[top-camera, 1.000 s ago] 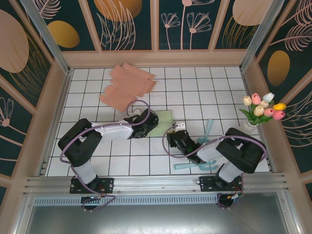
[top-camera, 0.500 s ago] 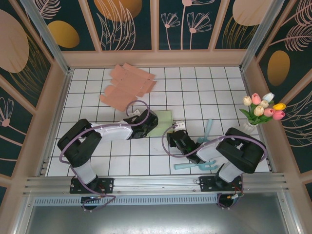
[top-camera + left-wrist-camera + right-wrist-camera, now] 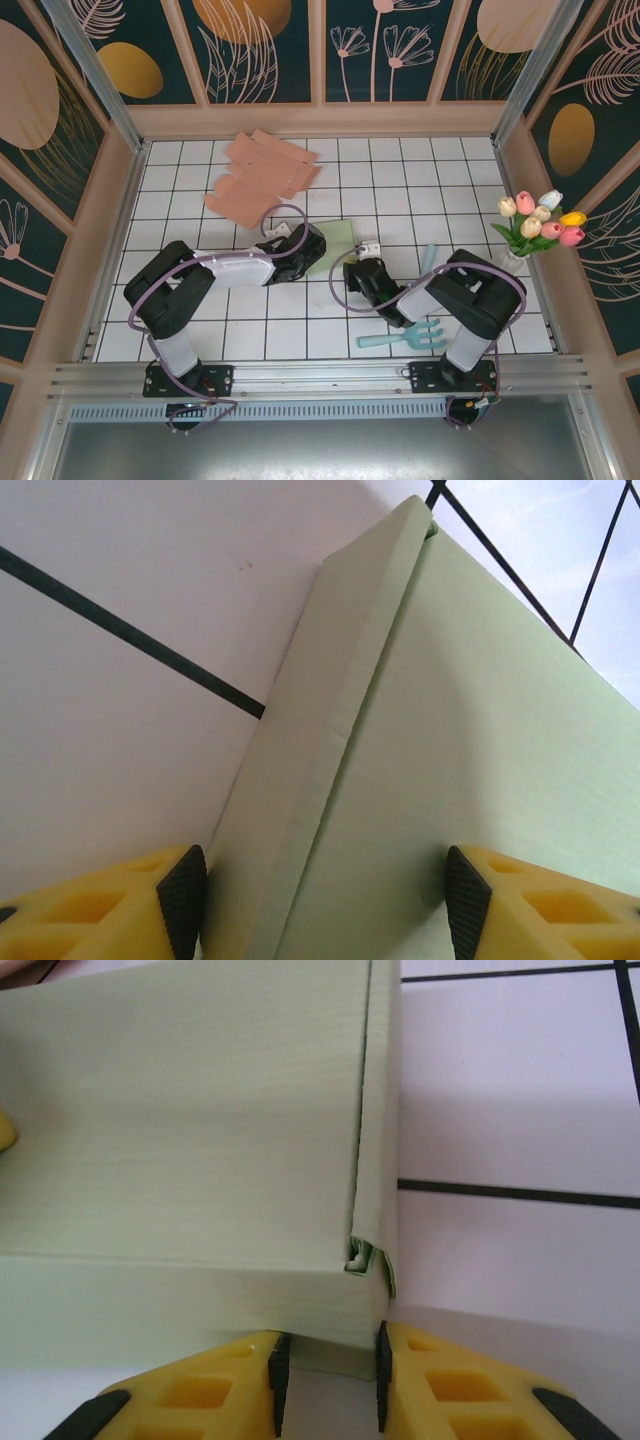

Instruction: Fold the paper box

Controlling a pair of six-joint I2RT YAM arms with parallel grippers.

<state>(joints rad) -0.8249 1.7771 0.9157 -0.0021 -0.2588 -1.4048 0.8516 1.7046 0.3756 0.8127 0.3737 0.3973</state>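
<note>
- Green paper box (image 3: 338, 243) in the middle of the counter (image 3: 450, 180), lying low with a flat top, right between the two tools.
- Already shaped like a real box: smooth top, straight side walls, neat creases along the edges.
- Not fully shut at one corner: a thin side flap (image 3: 381, 1160) standing a little away from the wall, with a small crumpled bit (image 3: 357, 1256) peeking out under it.
- Judged as mostly done. Likely left to do: tucking that flap in and pressing the corner tight.
- Left tool (image 3: 325, 898) at the box's left side, spread wide over one long edge. One black pad (image 3: 185, 895) just beside the side wall, the other pad (image 3: 465, 900) over the top face. Looks like steadying, not squeezing.
- Right tool (image 3: 328, 1372) at the box's near right corner, its yellow fingers (image 3: 210, 1390) close together with a narrow gap. Corner wall of the box right at that gap. Cannot tell if nipping the paper or only touching it.
- Best guess at the step in hand: holding the box in place from the left while working the loose corner from the right.
- Farther out, a heap of flat pink cardboard (image 3: 262, 178) at the far left of the counter, well apart from the box and not folded.
- A blue-green toy rake (image 3: 405, 338) beside the right arm, near the front.
- A bunch of tulips (image 3: 540, 222) at the right edge, away from all the work.
</note>
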